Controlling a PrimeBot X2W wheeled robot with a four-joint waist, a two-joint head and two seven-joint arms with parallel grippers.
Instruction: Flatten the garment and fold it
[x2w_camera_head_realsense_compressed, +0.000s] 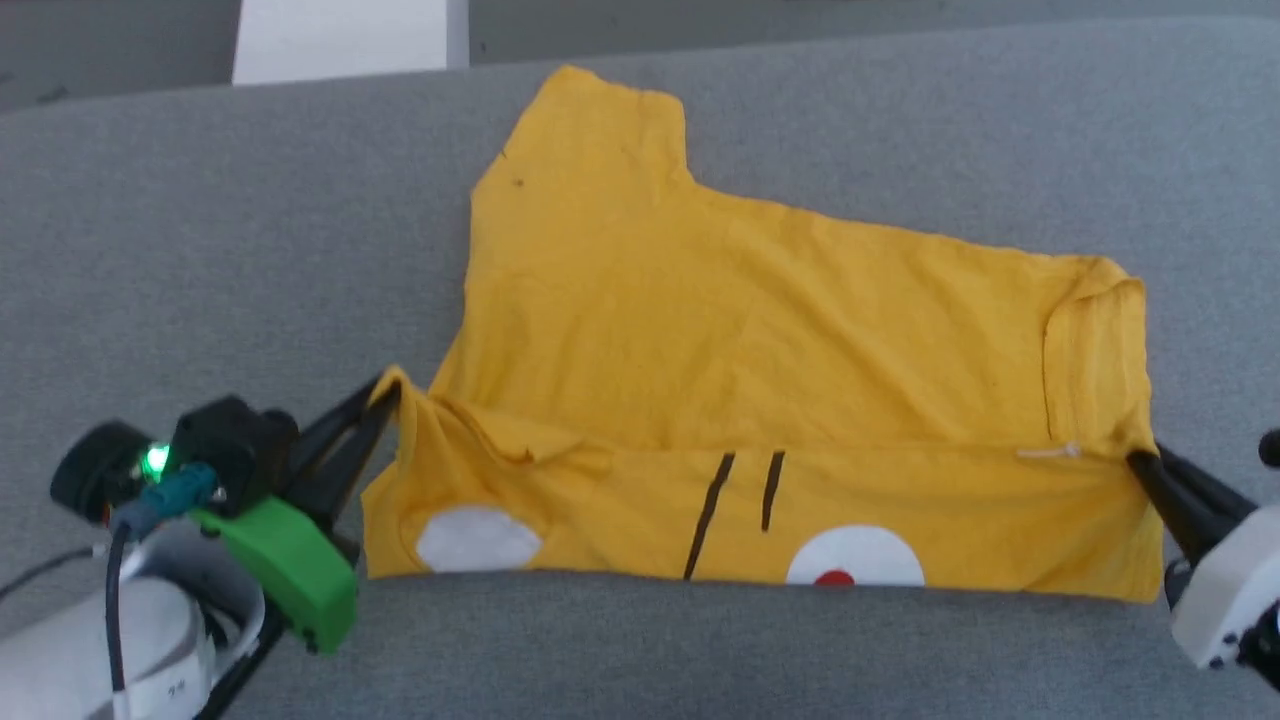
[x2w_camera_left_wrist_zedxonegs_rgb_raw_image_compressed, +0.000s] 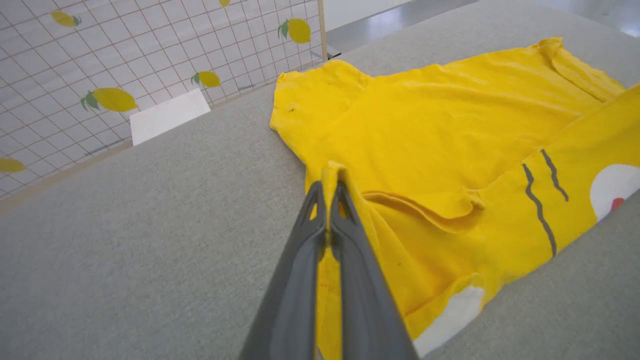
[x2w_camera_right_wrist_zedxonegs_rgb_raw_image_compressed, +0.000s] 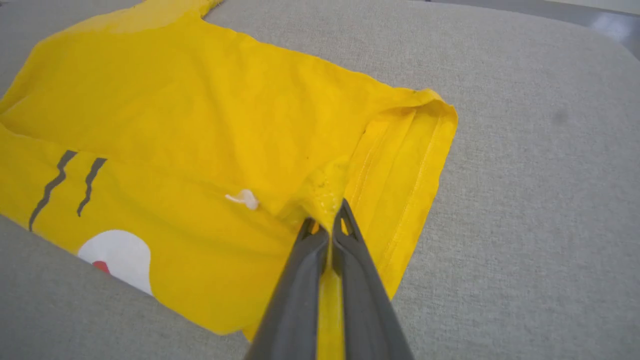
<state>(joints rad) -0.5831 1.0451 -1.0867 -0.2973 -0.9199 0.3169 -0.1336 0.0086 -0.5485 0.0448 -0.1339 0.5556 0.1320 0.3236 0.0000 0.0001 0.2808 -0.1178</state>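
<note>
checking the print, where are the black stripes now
Head view: the black stripes sit midway along the garment's near strip, just left of the white patch with a red dot.

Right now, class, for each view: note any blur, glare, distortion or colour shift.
Head view: soft focus, even light, the garment dull orange-yellow. Left wrist view: garment far brighter yellow, left claw looming large by the lens. Right wrist view: glare on the shiny floor, top right.

Grey fabric surface; yellow garment lying on it, near strip folded over, print showing.
</note>
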